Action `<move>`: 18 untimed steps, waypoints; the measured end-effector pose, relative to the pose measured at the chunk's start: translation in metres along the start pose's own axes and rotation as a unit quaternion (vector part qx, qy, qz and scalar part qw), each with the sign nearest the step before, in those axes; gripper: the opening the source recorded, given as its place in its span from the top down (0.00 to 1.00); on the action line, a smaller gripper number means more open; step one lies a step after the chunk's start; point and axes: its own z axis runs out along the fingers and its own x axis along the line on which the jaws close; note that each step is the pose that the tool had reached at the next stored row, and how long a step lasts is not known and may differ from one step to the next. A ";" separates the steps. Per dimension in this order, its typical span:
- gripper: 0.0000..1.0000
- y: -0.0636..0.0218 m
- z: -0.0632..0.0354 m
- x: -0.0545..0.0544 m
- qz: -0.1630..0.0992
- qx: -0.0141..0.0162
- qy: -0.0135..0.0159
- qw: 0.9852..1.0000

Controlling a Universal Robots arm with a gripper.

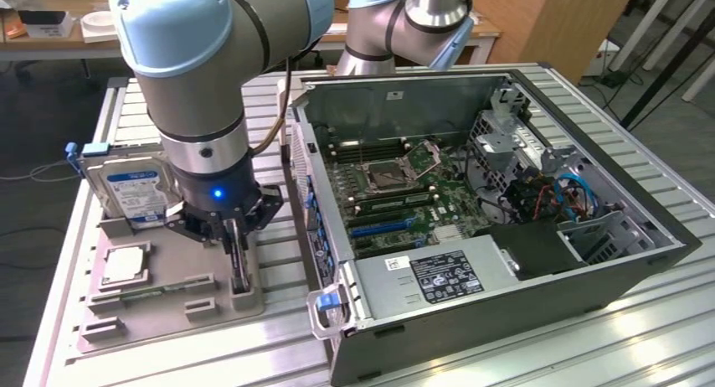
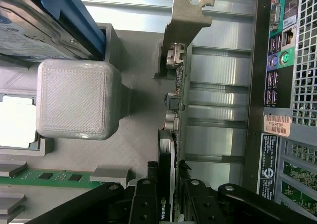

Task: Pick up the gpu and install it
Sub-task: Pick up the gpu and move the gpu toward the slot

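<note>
1. In the exterior view, I noted the hard drive [image 1: 132, 194] upright at the left of the gray tray [image 1: 151, 324].
2. I saw the gripper [image 1: 233, 243] clamped on the gpu [image 1: 240, 278], which stood on edge at the tray's right side.
3. The open computer case [image 1: 625, 270] sat just beside, rightmost.

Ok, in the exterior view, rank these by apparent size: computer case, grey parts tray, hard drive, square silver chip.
1. computer case
2. grey parts tray
3. hard drive
4. square silver chip
</note>
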 end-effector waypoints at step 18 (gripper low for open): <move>0.74 0.0032 -0.0709 -0.002 0.000 0.000 0.000 1.000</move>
